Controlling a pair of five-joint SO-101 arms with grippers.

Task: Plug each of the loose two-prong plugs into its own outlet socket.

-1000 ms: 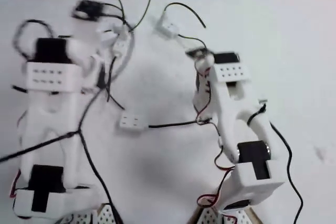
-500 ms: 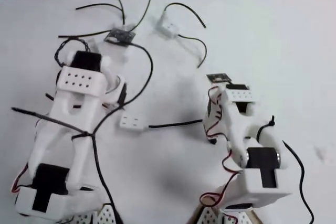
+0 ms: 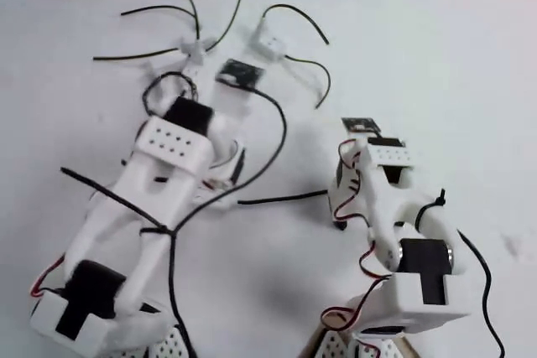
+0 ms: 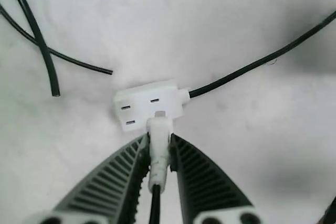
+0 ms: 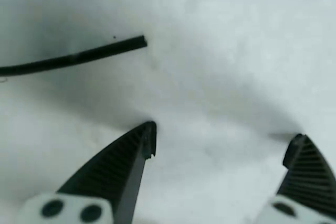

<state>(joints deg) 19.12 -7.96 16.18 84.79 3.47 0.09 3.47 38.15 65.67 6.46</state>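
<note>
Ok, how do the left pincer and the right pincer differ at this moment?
The left pincer is shut on a white plug; the right pincer is open and holds nothing. The left pincer has its plug's tip at a white outlet block; the right pincer is over bare table, near a cut black cord end. Both are dark, ribbed and aimed at the table.

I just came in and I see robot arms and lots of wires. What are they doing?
Two robot arms are working at plugging small plugs into sockets on a white table. The left gripper is shut on a white plug and holds it right up against a white socket block. I cannot tell if the prongs are in. The right gripper is open and empty, above the table near the loose end of a black cord.
</note>
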